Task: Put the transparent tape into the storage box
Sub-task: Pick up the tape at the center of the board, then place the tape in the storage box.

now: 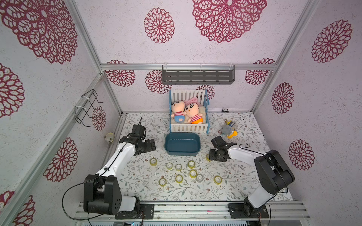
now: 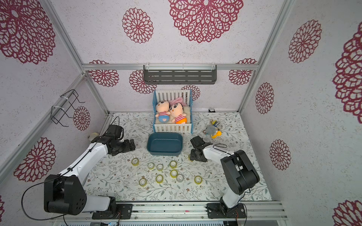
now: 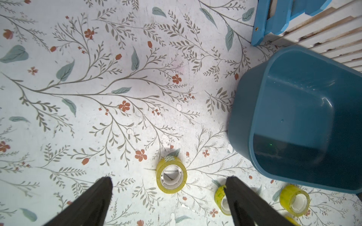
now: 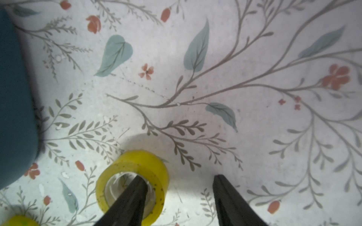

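The storage box (image 1: pixel 182 144) (image 2: pixel 165 143) is a dark teal tub standing empty in front of the toy crib. Several yellow-tinted transparent tape rolls (image 1: pixel 191 164) lie scattered on the floral mat nearer the front. My right gripper (image 4: pixel 178 177) is down at one roll (image 4: pixel 137 162) just right of the box (image 4: pixel 13 97). One finger sits inside the roll's core, the other stands apart outside it, so the jaws are open. My left gripper (image 3: pixel 169 179) hangs open above the mat left of the box (image 3: pixel 293 117), with a roll (image 3: pixel 170 163) ahead of its fingers.
A white-and-blue crib (image 1: pixel 189 128) with two plush dolls stands behind the box. A small plush keychain (image 1: pixel 229 129) lies at the right rear. A grey slotted shelf (image 1: pixel 197 76) hangs on the back wall. Two more rolls (image 3: pixel 219 195) (image 3: pixel 293 200) lie by the box's near corner.
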`<state>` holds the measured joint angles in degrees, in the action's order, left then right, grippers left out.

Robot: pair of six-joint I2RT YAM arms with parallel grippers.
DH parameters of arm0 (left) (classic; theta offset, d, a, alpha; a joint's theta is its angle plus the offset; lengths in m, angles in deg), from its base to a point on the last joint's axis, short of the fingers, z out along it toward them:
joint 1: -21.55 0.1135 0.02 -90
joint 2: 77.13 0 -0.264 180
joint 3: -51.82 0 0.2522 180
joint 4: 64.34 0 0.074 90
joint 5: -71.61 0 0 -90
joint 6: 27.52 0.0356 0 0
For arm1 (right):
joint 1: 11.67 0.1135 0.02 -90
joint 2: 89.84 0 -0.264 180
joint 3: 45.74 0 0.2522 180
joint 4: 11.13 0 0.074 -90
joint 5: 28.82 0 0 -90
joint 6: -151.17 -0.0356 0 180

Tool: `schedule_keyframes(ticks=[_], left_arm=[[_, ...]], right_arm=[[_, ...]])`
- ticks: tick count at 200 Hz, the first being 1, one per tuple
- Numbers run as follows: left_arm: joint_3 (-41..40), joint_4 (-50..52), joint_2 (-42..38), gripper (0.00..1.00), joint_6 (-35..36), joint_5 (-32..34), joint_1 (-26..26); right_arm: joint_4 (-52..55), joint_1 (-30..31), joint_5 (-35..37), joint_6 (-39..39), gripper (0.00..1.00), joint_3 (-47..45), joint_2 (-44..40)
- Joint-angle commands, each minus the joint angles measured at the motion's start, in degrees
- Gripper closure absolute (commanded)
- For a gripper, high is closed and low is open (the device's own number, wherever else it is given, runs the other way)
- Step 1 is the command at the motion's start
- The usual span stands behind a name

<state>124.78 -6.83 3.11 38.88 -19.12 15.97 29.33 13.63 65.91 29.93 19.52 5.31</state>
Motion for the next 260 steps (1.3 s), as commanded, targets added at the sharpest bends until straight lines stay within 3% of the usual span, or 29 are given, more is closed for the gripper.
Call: schedule_keyframes(ticks=[1, 43, 75, 117, 152, 201, 237, 260], left_arm=[[1.1, 0.5, -0.4, 0.03, 0.2, 1.3, -0.1], [1.4, 0.9, -0.4, 0.03, 0.8, 2.9, -0.1], [1.9, 1.1, -0.8, 0.03, 1.5, 3.2, 0.0], [2.4, -0.3, -0.6, 0.03, 2.4, 4.8, 0.0], [3.2, 0.9, 1.3, 0.03, 2.8, 6.4, -0.1], [1.5, -1.7, -1.2, 0.03, 2.9, -2.0, -0.1], [-1.1, -4.9, -4.5, 0.03, 3.1, -14.8, -0.6], [-2.2, -5.9, -6.4, 0.03, 3.2, -15.0, -1.9]], right_arm=[[0.2, 0.5, -0.7, -0.4, 0.48, -2.2, 2.1], [0.2, 0.6, 0.1, -0.9, 0.72, -3.2, -1.1], [3.7, 0.6, 2.1, -0.3, 1.0, -1.6, -5.9], [8.7, 0.9, 3.1, -0.1, 1.0, 3.8, -13.3], [12.5, 2.7, 3.1, 0.4, 1.0, 12.7, -13.0], [12.2, 7.4, 0.2, 0.7, 1.0, 28.4, -3.4], [13.2, 12.1, 1.4, 1.2, 1.0, 36.3, 8.6], [11.9, 12.8, 2.2, -0.2, 1.0, 36.7, 12.7]])
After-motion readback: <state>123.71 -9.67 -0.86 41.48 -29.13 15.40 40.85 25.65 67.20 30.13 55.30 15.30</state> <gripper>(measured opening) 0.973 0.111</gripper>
